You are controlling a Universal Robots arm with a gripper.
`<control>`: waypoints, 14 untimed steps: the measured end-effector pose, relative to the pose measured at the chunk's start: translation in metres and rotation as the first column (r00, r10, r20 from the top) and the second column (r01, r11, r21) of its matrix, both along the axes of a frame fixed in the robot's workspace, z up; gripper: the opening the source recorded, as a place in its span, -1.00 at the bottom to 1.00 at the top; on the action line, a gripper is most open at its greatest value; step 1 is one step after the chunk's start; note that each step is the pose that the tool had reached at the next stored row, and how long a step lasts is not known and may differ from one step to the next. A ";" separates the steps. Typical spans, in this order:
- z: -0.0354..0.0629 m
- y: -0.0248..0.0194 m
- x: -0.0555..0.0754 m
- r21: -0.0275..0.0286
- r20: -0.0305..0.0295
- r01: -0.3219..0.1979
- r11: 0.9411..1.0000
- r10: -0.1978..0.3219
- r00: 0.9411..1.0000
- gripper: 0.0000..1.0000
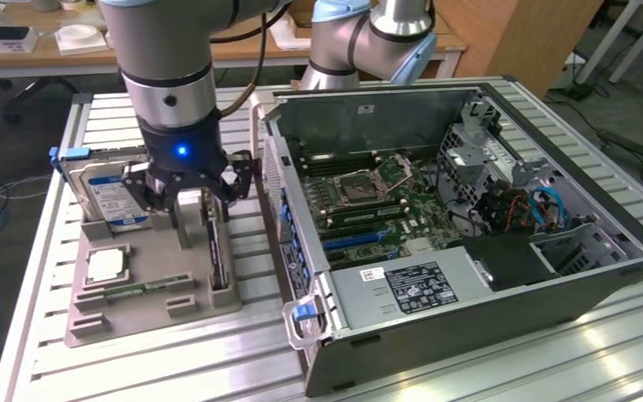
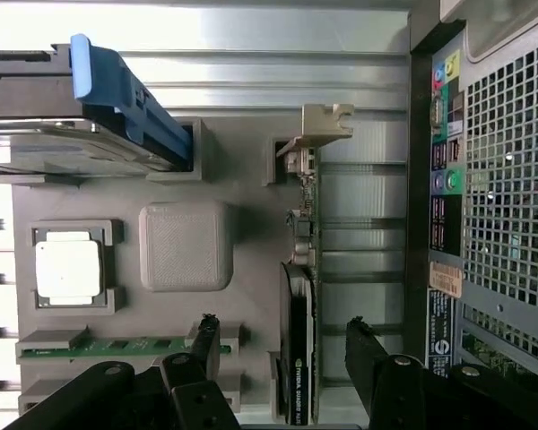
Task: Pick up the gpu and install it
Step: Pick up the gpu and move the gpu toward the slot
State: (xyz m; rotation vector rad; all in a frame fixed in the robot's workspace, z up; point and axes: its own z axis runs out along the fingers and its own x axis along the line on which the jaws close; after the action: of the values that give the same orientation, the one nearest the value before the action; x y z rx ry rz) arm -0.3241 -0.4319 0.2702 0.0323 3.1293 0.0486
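Observation:
The gpu point(image 2: 299, 340) stands on edge in a slot of the grey parts tray point(image 2: 247, 184). It is a green card with a black cooler and a silver end bracket point(image 2: 316, 125). In the exterior view the gpu point(image 1: 218, 251) sits at the tray's side nearest the computer case. My gripper point(image 1: 192, 203) hangs right over it, open. In the wrist view my gripper point(image 2: 287, 348) has one black finger point(image 2: 206, 345) on each side of the card, with a gap between each finger and the card. Nothing is held.
The open computer case point(image 1: 467, 226) lies to the exterior view's right of the tray, its motherboard point(image 1: 361, 197) exposed. The tray also holds a hard drive point(image 1: 104, 188) with a blue caddy point(image 2: 125, 98), a processor chip point(image 2: 69, 269) and a memory stick point(image 2: 117, 345).

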 end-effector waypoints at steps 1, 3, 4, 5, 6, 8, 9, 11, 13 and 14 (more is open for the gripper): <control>-0.0014 0.0000 0.000 0.000 0.000 0.000 1.000 0.000 1.000 0.34; -0.0029 -0.0001 0.001 0.000 0.000 0.000 1.000 0.000 1.000 0.34; -0.0035 -0.0001 0.002 0.000 0.000 0.000 1.000 0.000 1.000 0.34; -0.0042 -0.0001 0.002 0.000 0.000 0.001 1.000 -0.001 1.000 0.34; -0.0049 0.0000 0.003 0.000 0.000 0.001 1.000 -0.001 1.000 0.34; -0.0064 -0.0007 0.003 0.000 0.000 0.002 1.000 -0.002 1.000 0.34; -0.0074 -0.0010 0.003 0.000 0.000 0.005 1.000 -0.005 1.000 0.34; -0.0095 -0.0011 0.003 0.000 0.000 0.014 1.000 -0.014 1.000 0.34; -0.0114 -0.0012 0.003 0.000 0.000 0.024 1.000 -0.024 1.000 0.34; -0.0123 -0.0013 0.003 0.000 0.000 0.029 1.000 -0.029 1.000 0.34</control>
State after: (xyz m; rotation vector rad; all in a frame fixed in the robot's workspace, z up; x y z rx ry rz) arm -0.3211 -0.4332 0.2579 0.0784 3.1280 0.0483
